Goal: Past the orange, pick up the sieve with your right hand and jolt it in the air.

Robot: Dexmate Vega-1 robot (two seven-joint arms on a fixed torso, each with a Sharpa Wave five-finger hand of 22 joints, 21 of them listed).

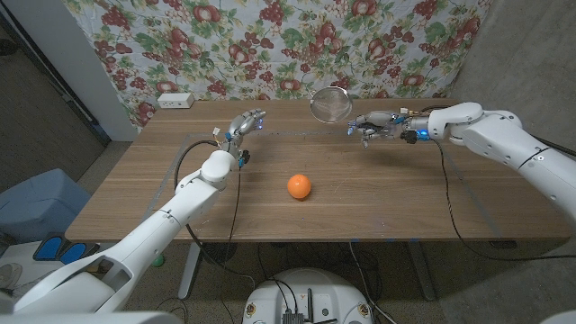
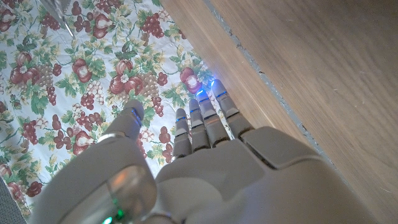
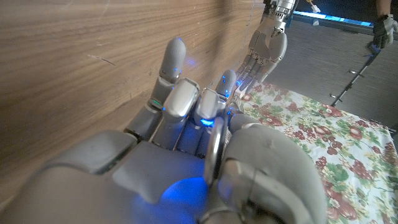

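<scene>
Head view: sieve (image 1: 330, 103) held aloft in right hand's (image 1: 373, 125) fingers (image 1: 355, 127).

Tabletop (image 1: 378, 193): matt wood, visible grain. Sieve (image 1: 330, 104): looks like fine metal mesh w/ shiny rim. Orange (image 1: 300, 186): smooth, slight sheen. Right hand (image 1: 375, 125): smooth grey plastic shell. Backdrop (image 1: 288, 45): printed floral cloth, matt.

The orange (image 1: 300, 186) sits alone near the middle of the worktop (image 1: 405, 193), with bare wood on every side of it. The right robot hand (image 1: 373, 127) holds the sieve (image 1: 330, 104) up in the air by the far edge, close to the flowered cloth (image 1: 288, 45) hanging behind. The left robot hand (image 1: 243, 126) hovers well apart from both, with open wood between.
</scene>
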